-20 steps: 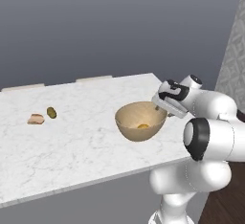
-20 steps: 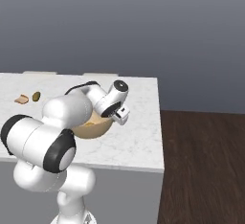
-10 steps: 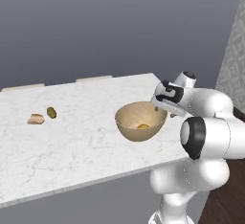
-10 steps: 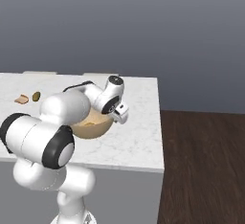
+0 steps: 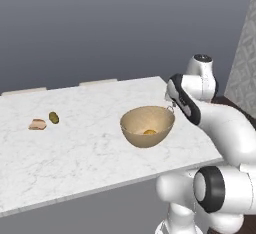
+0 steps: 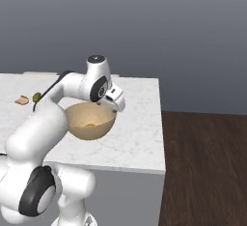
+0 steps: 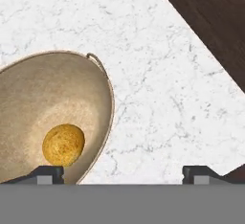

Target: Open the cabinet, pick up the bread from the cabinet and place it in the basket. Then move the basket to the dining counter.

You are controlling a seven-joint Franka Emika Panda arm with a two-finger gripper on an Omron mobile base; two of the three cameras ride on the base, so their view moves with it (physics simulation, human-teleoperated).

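- The basket (image 5: 147, 126) sits on the dining counter (image 5: 90, 143), near its right end, upright and resting on the marble.
- The bread (image 7: 63, 144) lies at the bottom of the basket, a small golden lump against the tan inside; from the left base camera it shows as an orange speck (image 5: 149, 132) low in the bowl.
- The gripper (image 7: 122, 173) hangs above the basket's right rim with its jaws spread wide and nothing between them; one tip stands over the inside of the bowl, the other over bare marble outside it.
- From the right base camera the hand (image 6: 115, 99) is just above the basket's (image 6: 89, 121) far rim handle, not touching it as far as I can tell.
- Well off to the left on the same counter lie a pale tan chunk (image 5: 37, 124) and a small olive-green oval (image 5: 53, 117), just beside each other.
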